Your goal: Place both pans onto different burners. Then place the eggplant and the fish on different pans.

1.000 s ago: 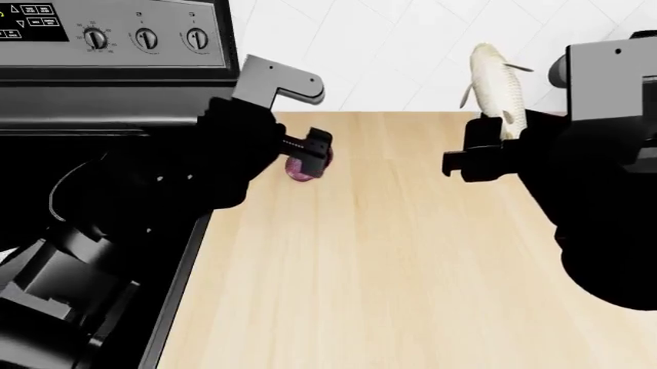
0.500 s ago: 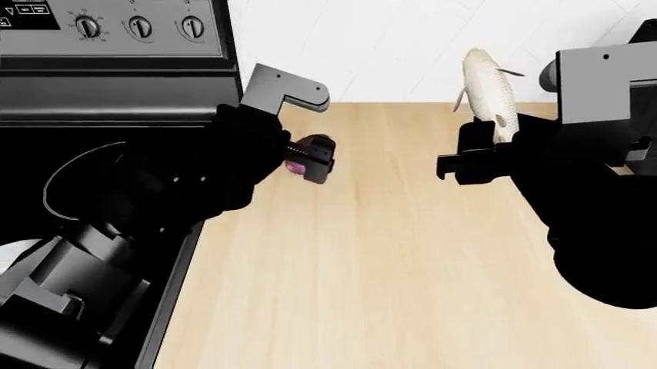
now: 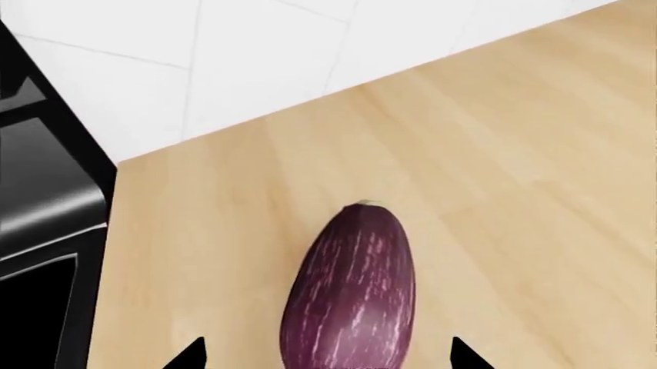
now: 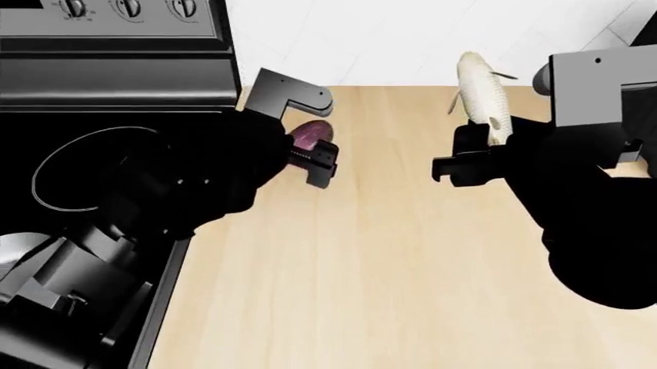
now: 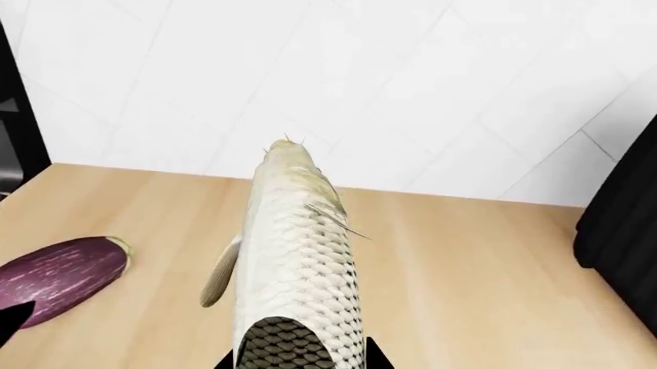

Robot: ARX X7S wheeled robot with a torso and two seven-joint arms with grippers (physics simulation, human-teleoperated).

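Two jaws: left, open around streaked glossy eggplant; right, gripping scaly pale fish.

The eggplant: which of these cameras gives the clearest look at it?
The left wrist view: the eggplant fills the middle of the picture, pale streaks and stem end plain. In the head view it peeks out behind the left arm. In the right wrist view it lies at the edge, partly cut off.

Purple eggplant with pale streaks, between two dark fingertips in the left wrist view, on the wooden counter. Pale, scaled fish, lengthwise toward the white tiled wall, tail end far. One white burner ring on black cooktop.
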